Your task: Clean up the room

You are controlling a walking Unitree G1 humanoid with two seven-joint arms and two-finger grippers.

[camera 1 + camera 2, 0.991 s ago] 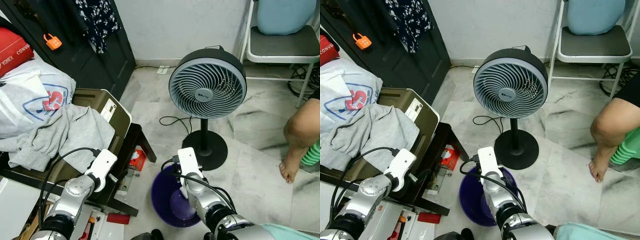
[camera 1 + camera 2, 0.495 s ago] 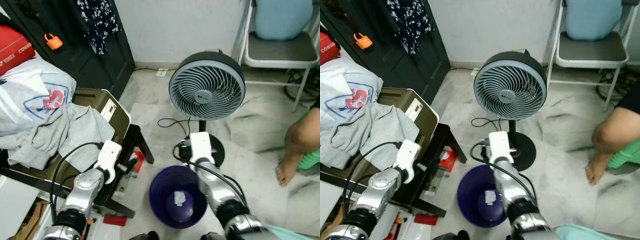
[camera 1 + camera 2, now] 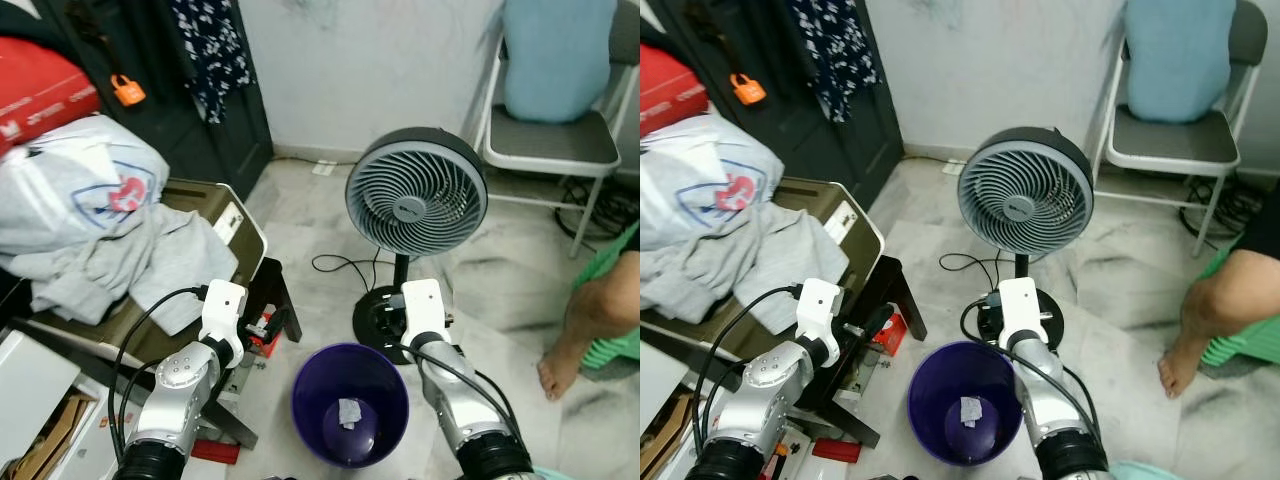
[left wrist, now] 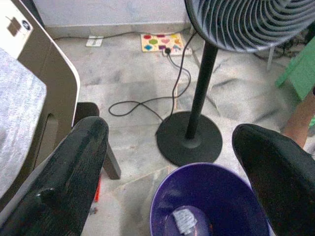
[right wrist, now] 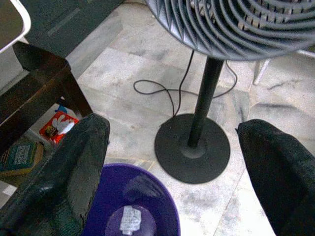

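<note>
Both grippers hang over the floor with their fingers spread wide and nothing between them. In the left wrist view the left gripper [image 4: 172, 182] has its two black fingers [image 4: 69, 177] far apart, touching nothing; the right gripper [image 5: 177, 172] is parted just as widely and equally empty.

Below and between them sits the purple bin [image 3: 350, 403] on the marble floor [image 3: 500, 290]. A small crumpled scrap of paper [image 3: 347, 412] lies at the bottom of the bin, well apart from either pair of fingers; it looks like a wadded tissue, though it is too small to be sure.

Just behind the bin stands the pedestal fan [image 3: 416, 195], its round black base [image 5: 192, 147] near the bin's rim, with a black cord [image 4: 147, 101] looping across the floor. On the robot's left, a grey garment [image 3: 130, 265] is heaped on an olive-brown case on a dark low table [image 3: 265, 290]. A person's bare leg [image 3: 590, 320] shows at the right.
</note>
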